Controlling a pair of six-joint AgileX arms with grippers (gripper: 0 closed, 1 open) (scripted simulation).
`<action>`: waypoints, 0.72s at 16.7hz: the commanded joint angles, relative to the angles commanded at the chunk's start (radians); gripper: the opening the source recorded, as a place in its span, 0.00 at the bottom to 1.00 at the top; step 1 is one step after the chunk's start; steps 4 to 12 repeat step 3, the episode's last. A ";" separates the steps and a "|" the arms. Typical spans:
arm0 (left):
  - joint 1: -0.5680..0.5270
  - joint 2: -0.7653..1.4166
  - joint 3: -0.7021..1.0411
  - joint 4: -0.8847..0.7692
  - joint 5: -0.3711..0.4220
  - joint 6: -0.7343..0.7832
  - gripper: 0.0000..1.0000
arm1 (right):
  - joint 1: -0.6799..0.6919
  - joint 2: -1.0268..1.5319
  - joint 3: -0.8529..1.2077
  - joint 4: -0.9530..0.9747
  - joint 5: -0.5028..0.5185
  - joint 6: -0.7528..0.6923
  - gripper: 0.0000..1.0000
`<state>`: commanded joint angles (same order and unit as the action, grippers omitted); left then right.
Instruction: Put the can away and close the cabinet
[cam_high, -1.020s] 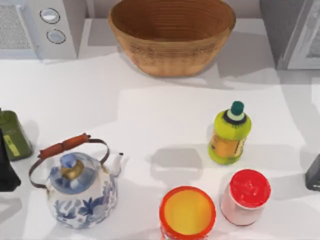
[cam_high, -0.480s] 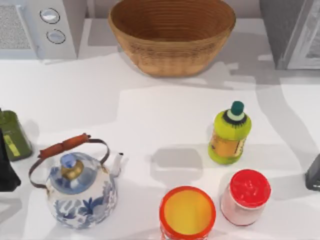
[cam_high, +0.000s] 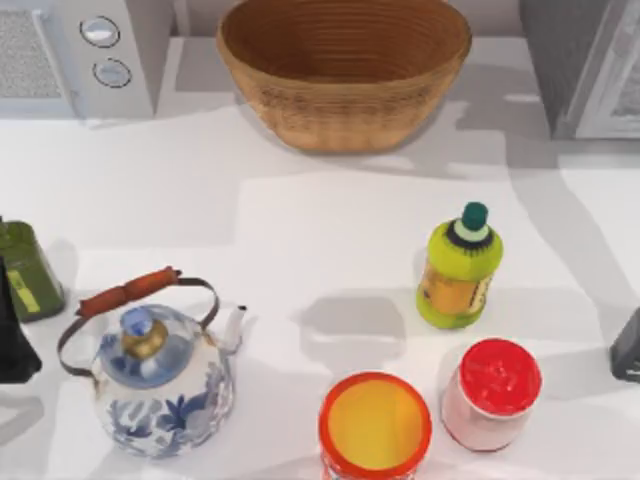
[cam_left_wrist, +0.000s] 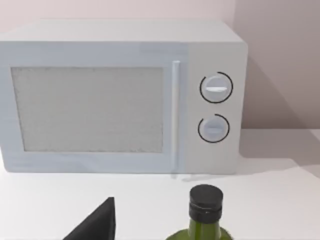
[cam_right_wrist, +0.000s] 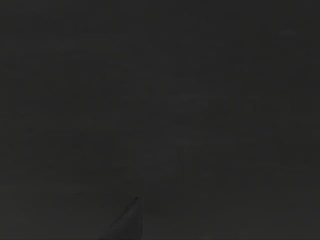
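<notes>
The can, with a red rim and a yellow top, stands upright at the table's front edge, a little right of the middle. The grey cabinet stands at the back right corner, its lighter door at an angle to the body. My left gripper is a dark shape at the left edge, far from the can. My right gripper sits at the right edge, well right of the can. The right wrist view is dark.
A red-lidded jar stands just right of the can, and a yellow-green bottle behind it. A blue-and-white kettle is at front left and a wicker basket at the back middle. A microwave and a green bottle are on the left.
Shadows on the table near the cabinet have shifted slightly. The can, the other objects and both grippers have stayed in place.
</notes>
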<state>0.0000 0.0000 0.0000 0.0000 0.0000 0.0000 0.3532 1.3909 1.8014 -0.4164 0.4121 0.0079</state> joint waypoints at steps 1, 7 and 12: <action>0.000 0.000 0.000 0.000 0.000 0.000 1.00 | -0.011 0.017 0.013 0.007 -0.011 0.000 1.00; 0.000 0.000 0.000 0.000 0.000 0.000 1.00 | -0.020 0.030 0.023 0.012 -0.019 0.000 1.00; 0.000 0.000 0.000 0.000 0.000 0.000 1.00 | -0.020 0.030 0.023 0.012 -0.019 0.000 1.00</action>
